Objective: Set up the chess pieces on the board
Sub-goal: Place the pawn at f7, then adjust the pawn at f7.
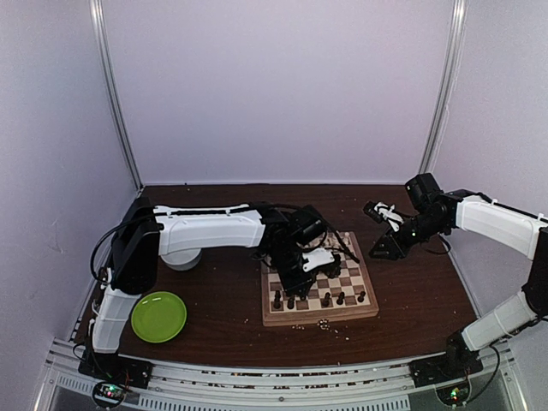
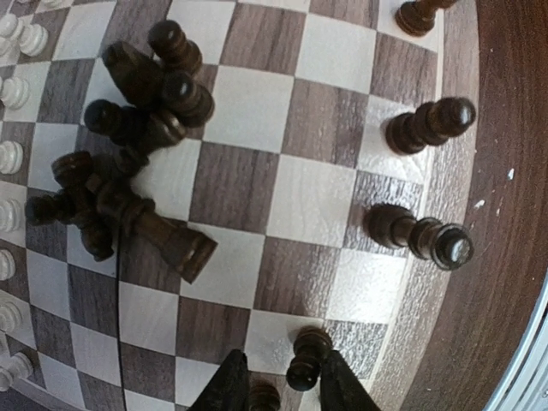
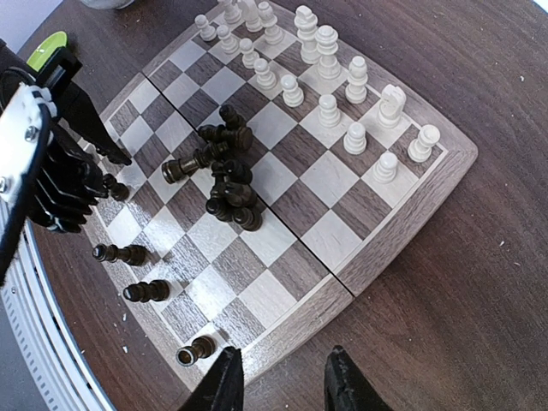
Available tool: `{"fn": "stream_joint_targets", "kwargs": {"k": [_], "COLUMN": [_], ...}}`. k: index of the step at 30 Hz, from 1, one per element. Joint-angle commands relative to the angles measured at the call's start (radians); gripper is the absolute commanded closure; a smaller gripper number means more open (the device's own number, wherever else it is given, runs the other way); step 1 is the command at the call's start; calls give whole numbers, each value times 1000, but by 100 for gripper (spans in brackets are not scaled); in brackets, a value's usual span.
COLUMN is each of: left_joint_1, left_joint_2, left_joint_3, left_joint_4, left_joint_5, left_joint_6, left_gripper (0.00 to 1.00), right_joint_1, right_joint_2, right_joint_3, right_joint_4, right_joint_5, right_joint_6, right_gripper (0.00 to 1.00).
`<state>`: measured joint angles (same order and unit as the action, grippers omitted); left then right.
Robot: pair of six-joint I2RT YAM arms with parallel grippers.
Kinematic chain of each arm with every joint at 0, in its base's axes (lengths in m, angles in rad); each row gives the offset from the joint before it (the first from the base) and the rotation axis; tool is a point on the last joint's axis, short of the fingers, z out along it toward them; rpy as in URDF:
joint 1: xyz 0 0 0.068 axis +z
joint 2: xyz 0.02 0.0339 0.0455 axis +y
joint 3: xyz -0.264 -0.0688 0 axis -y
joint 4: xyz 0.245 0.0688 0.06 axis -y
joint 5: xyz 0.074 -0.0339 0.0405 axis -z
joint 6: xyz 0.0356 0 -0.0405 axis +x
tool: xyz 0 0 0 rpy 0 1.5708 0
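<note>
The board [image 1: 318, 318] lies in the middle of the table. On it my left gripper [image 1: 300, 272] reaches down at the near rows. In the left wrist view its fingers [image 2: 282, 354] stand open around an upright dark piece [image 2: 306, 356]; a gap shows on the piece's left side. Other dark pieces stand along the board's edge [image 2: 428, 124], and a heap of them lies toppled mid-board [image 3: 224, 171]. Cream pieces [image 3: 330, 77] stand in rows at the far side. My right gripper [image 3: 282, 355] hovers open and empty off the board's right corner [image 1: 377, 211].
A round green plate [image 1: 158, 316] sits at the near left, with a white bowl [image 1: 181, 257] partly hidden behind the left arm. Pale crumbs [image 1: 324, 324] lie by the board's front edge. White walls close in the back and sides.
</note>
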<state>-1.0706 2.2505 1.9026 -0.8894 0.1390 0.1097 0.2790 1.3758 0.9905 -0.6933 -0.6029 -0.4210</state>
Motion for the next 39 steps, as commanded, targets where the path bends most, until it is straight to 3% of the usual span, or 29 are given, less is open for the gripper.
{"fn": "stream_joint_targets", "kwargs": {"k": [1, 12, 19, 26, 32, 35, 39], "left_joint_1": [1, 27, 191, 393, 563, 612, 619], "left_joint_2": [-78, -143, -360, -559, -749, -821, -841], "left_joint_3": [73, 37, -13, -153, -413, -535, -549], "left_joint_4": [32, 68, 115, 242, 476, 558, 568], "left_joint_5": [-5, 4, -53, -203, -213, -216, -212], "left_joint_6": [-12, -58, -146, -201, -259, -269, -271], "left_gripper": [70, 70, 63, 55, 53, 51, 50], "right_joint_1": [-6, -3, 168, 393, 551, 601, 629], "right_joint_2": [6, -18, -73, 89, 240, 308, 385], "right_joint_3": [27, 28, 113, 266, 316, 339, 378], "right_joint_4": [-15, -26, -65, -176, -227, -246, -244], "right_joint_5": [-15, -45, -2, 83, 188, 239, 291], "right_joint_6": [-15, -35, -86, -144, -198, -208, -191], "right_gripper": [66, 66, 68, 69, 61, 62, 62]}}
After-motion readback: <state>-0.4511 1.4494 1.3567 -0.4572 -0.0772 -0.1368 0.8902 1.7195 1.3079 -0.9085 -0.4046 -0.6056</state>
